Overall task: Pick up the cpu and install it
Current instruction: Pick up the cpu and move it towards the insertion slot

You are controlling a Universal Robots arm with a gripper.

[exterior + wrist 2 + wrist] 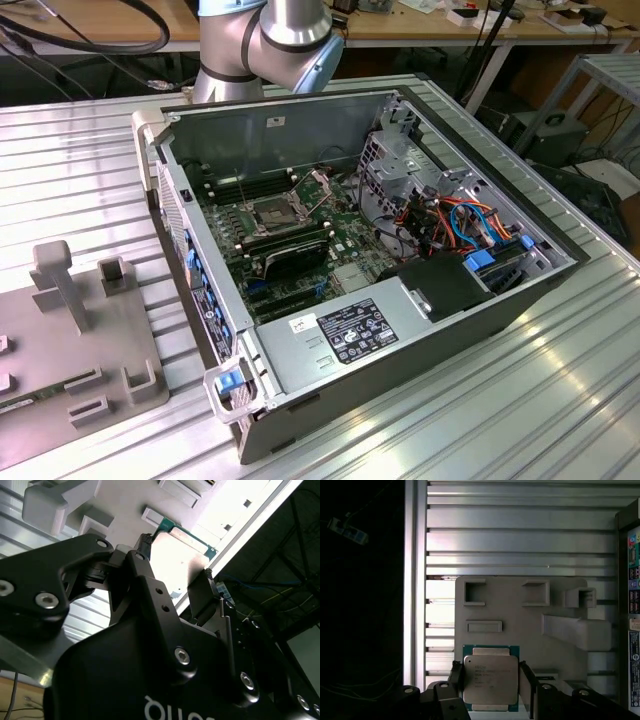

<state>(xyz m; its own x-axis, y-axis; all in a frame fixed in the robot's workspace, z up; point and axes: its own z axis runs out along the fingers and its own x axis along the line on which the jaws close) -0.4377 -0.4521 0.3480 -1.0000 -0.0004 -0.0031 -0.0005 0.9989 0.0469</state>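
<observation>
so far you have only the pick in hand: the gripper (176, 556) has its jaws at two opposite edges of the cpu (490, 680), over the grey tray (530, 625). installing is still left, and the socket (270, 215) in the computer case (300, 120) sits well apart. you can't tell whether the chip is lifted off the tray; its near edge is cut off.

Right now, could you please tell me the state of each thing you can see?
chip: face up over the grey holder.
gripper: straddling the chip, grip unclear.
computer case: on its side, panel off.
socket: uncovered, looks empty.
</observation>
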